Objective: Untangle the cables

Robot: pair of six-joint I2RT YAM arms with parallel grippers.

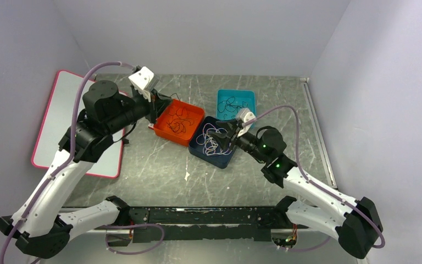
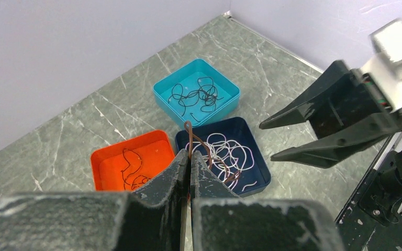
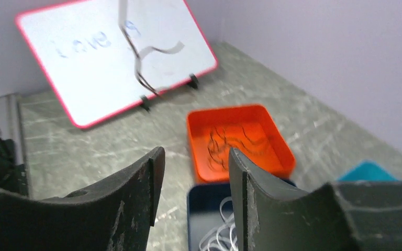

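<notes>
The table (image 1: 154,165) is dark grey-green stone with thin white cracks in it. Plain pale purple walls (image 1: 198,33) stand on three sides. At 9 o'clock on the table is a whiteboard (image 3: 84,83) with a pink edge and little black feet. It has faint writing that looks like "Love". The rest is too blurry to read.

Three small trays sit close together near the middle. The navy tray (image 2: 243,130) holds white cables (image 2: 225,151) in loops. At 10 o'clock from it is the orange tray (image 2: 110,170), with dark cables (image 2: 128,170) inside. At 1 o'clock is the teal tray (image 2: 177,75), with black cables (image 2: 196,97) inside.

The left claw (image 2: 190,157) is pressed together. It pinches a thin dark cable (image 2: 189,133) that sticks up in a small loop above its tips. This claw is up in the air by the orange tray's 10 o'clock side. The right claw (image 3: 196,151) has its two fingers apart, with nothing between them. It hangs over the navy tray.
</notes>
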